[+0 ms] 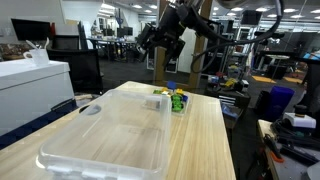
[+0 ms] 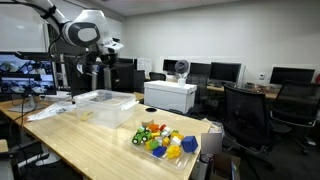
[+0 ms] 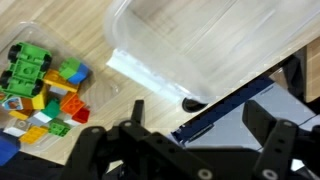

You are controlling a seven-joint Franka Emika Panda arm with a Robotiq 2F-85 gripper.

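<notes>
My gripper (image 3: 200, 118) hangs open high over the wooden table (image 1: 205, 140), its two black fingers (image 3: 135, 112) spread wide with nothing between them. In both exterior views it is up in the air (image 1: 160, 42) (image 2: 101, 66), above the far end of the table. Below it lies a large clear plastic bin (image 3: 200, 40) (image 1: 110, 135) (image 2: 103, 100), which looks empty. Beside the bin is a pile of colourful toy blocks (image 3: 40, 90) (image 1: 176, 101) (image 2: 165, 142) in a clear tray, with green pieces on top. The gripper touches neither.
A small dark round thing (image 3: 190, 103) (image 1: 90, 110) lies by the bin's corner near the table edge (image 3: 230, 105). Office chairs (image 2: 250, 110), desks with monitors and a white cabinet (image 2: 170, 96) surround the table.
</notes>
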